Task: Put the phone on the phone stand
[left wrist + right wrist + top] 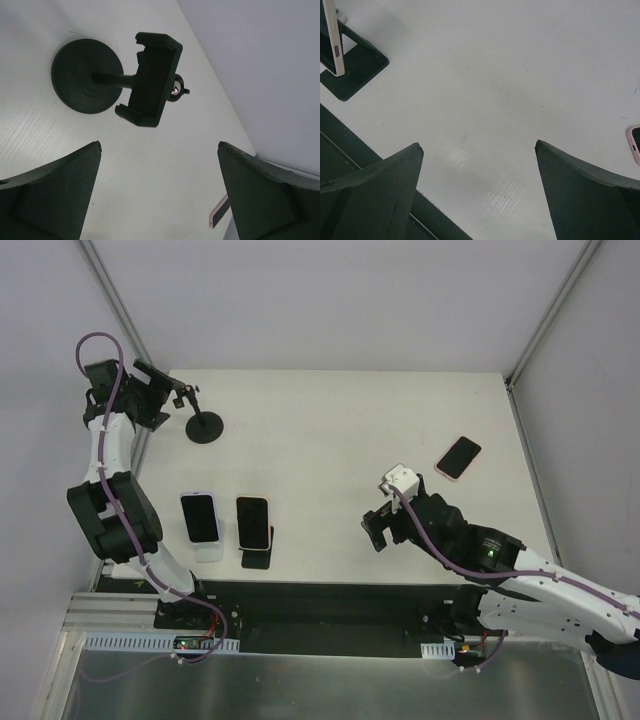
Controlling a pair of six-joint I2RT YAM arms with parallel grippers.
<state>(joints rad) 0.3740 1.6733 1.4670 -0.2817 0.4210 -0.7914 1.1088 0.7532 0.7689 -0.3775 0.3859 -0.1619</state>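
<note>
A pink-cased phone (459,457) lies flat at the table's right; its edge shows in the left wrist view (219,212) and the right wrist view (635,144). An empty black phone stand with a round base (206,427) and a clamp head (152,80) stands at the back left. My left gripper (163,396) is open and empty, just left of the stand's clamp; in its wrist view (159,146) the stand lies ahead. My right gripper (379,530) is open and empty (478,145) above bare table, left of and nearer than the pink phone.
Two other phones rest on stands near the front left: one on a white stand (201,519), one on a black stand (254,525), also in the right wrist view (355,67). The table's dark front edge (350,155) lies nearer than my right gripper. Walls enclose the table.
</note>
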